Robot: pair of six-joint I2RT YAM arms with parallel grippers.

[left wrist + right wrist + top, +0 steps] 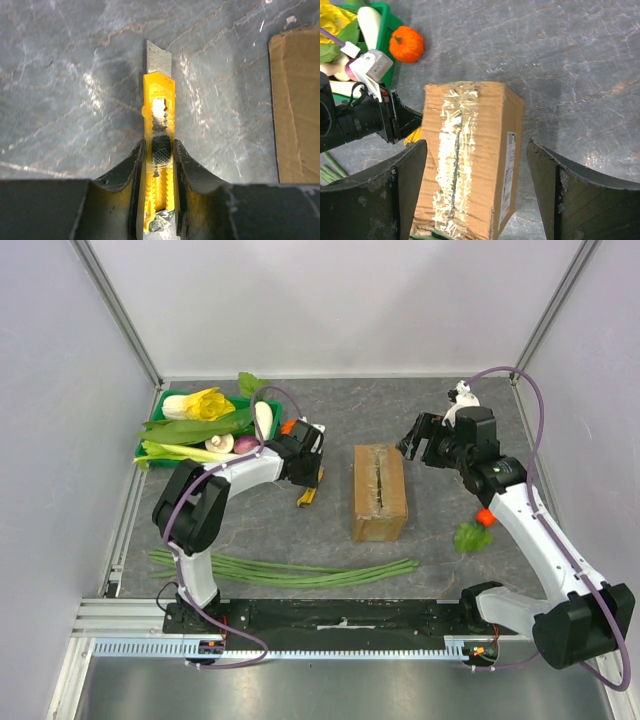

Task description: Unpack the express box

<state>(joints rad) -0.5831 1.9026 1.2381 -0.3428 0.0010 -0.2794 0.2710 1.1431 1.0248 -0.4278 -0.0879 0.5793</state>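
The express box [380,492], brown cardboard with a taped top seam, lies closed in the middle of the table. In the right wrist view the box [470,150] shows a white label [509,175] on its side. My left gripper [308,478] is shut on a yellow utility knife [307,497], left of the box. In the left wrist view the gripper [159,150] clamps the knife [160,110] with its blade [158,59] out over bare table; the box edge [297,100] is at the right. My right gripper [412,443] is open above the box's far right corner; in the right wrist view the gripper [476,145] straddles the box.
A green tray [160,405] of vegetables stands at the back left, with a small orange fruit [288,426] beside it. Long green beans [290,570] lie along the front. A green leaf [470,537] and a red piece [484,517] lie right of the box.
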